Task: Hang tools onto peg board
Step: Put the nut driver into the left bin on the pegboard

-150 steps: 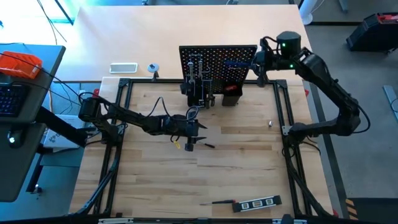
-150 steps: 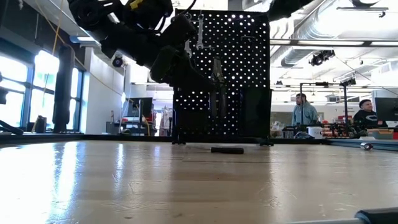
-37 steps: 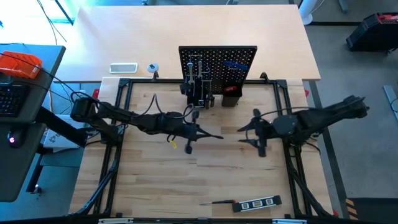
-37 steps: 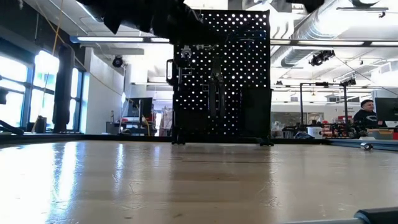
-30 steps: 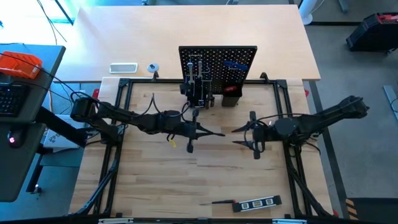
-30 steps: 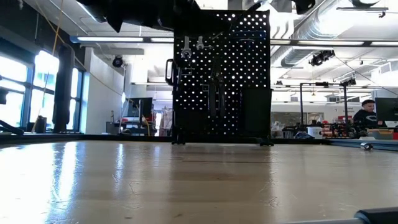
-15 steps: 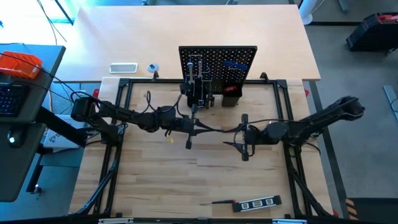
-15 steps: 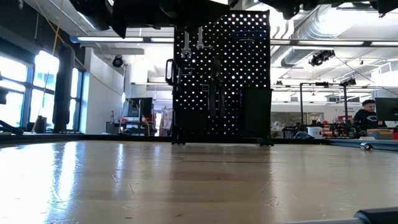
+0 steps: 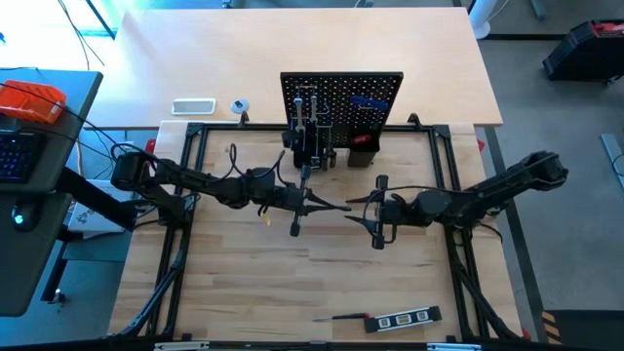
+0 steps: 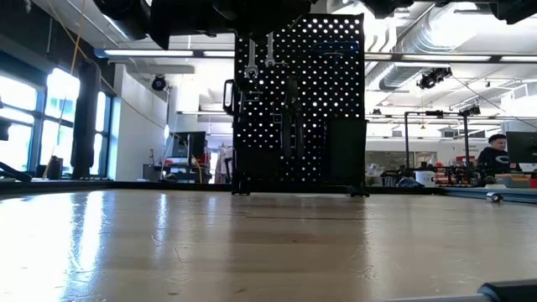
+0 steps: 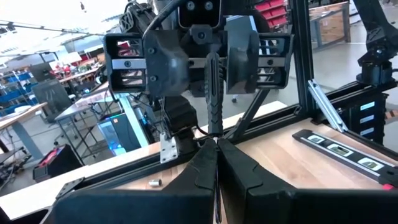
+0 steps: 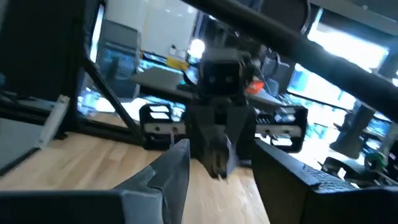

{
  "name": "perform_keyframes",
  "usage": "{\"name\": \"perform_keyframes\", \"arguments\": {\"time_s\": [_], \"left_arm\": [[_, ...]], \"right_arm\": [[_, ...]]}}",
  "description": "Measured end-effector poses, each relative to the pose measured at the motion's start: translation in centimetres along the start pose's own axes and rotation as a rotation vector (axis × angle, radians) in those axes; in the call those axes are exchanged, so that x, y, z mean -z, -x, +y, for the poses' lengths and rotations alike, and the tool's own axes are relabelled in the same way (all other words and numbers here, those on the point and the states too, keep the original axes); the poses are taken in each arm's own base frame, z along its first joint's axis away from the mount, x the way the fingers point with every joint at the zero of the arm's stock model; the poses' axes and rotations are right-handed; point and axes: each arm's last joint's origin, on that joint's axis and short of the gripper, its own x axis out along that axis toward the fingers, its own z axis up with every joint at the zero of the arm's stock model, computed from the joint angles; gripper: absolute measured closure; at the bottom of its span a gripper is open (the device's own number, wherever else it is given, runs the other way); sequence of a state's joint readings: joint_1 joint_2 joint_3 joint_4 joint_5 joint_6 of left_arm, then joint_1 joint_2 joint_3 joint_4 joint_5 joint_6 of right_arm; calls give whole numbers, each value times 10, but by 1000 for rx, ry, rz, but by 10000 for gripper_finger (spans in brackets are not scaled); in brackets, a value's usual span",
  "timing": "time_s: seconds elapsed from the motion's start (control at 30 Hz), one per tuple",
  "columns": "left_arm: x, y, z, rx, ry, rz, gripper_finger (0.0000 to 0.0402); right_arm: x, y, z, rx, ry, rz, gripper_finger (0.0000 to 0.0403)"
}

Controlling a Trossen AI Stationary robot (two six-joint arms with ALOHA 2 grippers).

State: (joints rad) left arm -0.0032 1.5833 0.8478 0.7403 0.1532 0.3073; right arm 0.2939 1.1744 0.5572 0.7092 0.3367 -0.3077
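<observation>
My left gripper (image 9: 314,203) pinches a slim black tool (image 11: 213,93) — fingers fully closed. My right gripper (image 9: 353,214) faces it mid-table, jaws apart around the tool's handle.

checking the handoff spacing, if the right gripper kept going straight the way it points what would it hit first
Most likely the slim black tool held out by the shut left gripper. The open right gripper faces it head-on, fingers either side of it; contact is unclear.

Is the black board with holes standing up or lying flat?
Standing upright: the peg board rises vertically from the table in the low view.
</observation>
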Motion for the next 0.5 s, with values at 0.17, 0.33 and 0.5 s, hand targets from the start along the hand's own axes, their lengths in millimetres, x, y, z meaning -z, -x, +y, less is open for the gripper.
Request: {"name": "perform_keyframes", "arguments": {"time_s": [0.17, 0.33, 0.5], "left_arm": [[0, 0, 0, 0, 0, -5, 401], [-1, 0, 0, 2, 0, -7, 401], [-1, 0, -1, 3, 0, -7, 401]], "right_arm": [[0, 0, -1, -21, 0, -7, 285], [1, -1, -2, -36, 2, -12, 324], [1, -1, -2, -38, 9, -13, 343]]}}
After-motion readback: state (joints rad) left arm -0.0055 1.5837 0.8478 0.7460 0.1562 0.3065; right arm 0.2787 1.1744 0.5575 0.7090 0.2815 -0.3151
